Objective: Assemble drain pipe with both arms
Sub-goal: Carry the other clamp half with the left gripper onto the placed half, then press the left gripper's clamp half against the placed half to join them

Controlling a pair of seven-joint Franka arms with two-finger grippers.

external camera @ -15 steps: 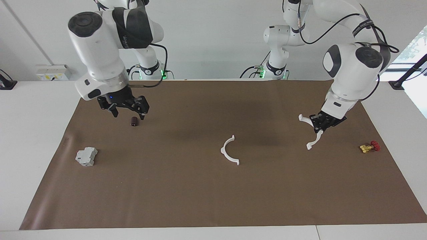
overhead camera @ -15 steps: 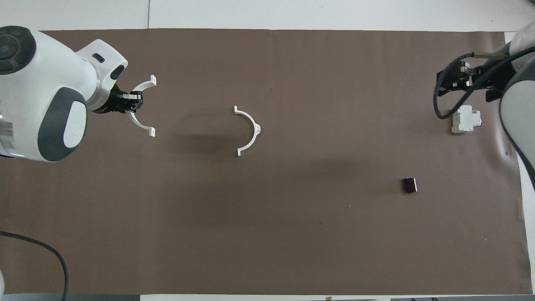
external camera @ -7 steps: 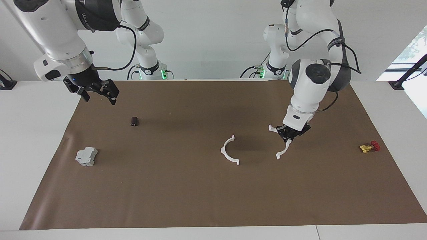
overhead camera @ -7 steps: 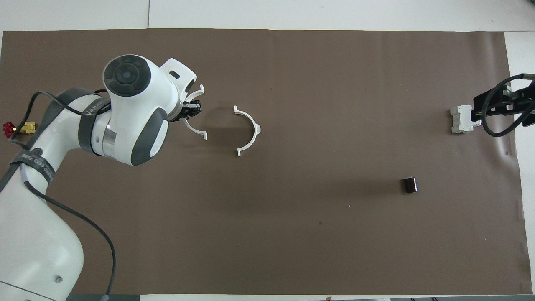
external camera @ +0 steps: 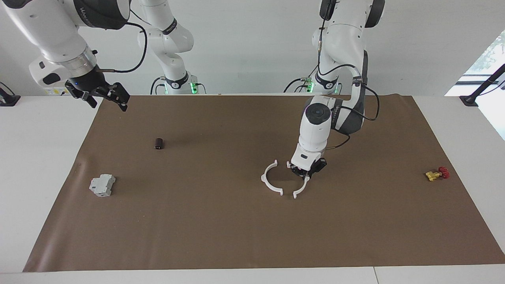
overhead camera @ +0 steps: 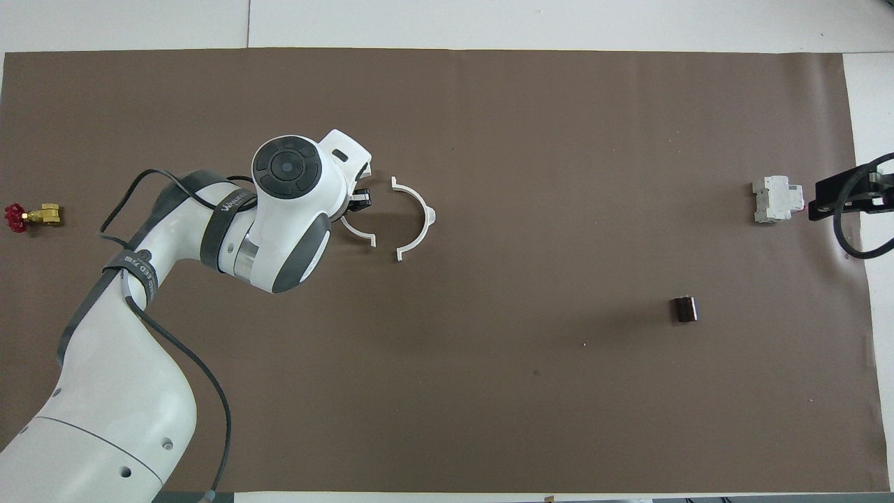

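Note:
One white half-ring arc [external camera: 268, 182] [overhead camera: 421, 209] lies flat near the middle of the brown mat. My left gripper [external camera: 305, 170] [overhead camera: 357, 201] is shut on the second white arc [external camera: 300, 191] [overhead camera: 360, 236]. It holds this arc low over the mat, close beside the lying arc toward the left arm's end, with the two open sides facing each other. The nearest end tabs stand a small gap apart. My right gripper [external camera: 105, 98] [overhead camera: 841, 199] is open and empty, raised over the mat's edge at the right arm's end.
A grey blocky box [external camera: 102, 185] [overhead camera: 774, 200] and a small dark cylinder [external camera: 158, 143] [overhead camera: 684, 309] lie toward the right arm's end. A brass valve with a red handle [external camera: 436, 174] [overhead camera: 31, 216] lies at the left arm's end of the mat [external camera: 236, 236].
My left gripper carried its arc from the left arm's end toward the middle, up beside the lying arc. My right gripper rose and drew back to the mat's edge.

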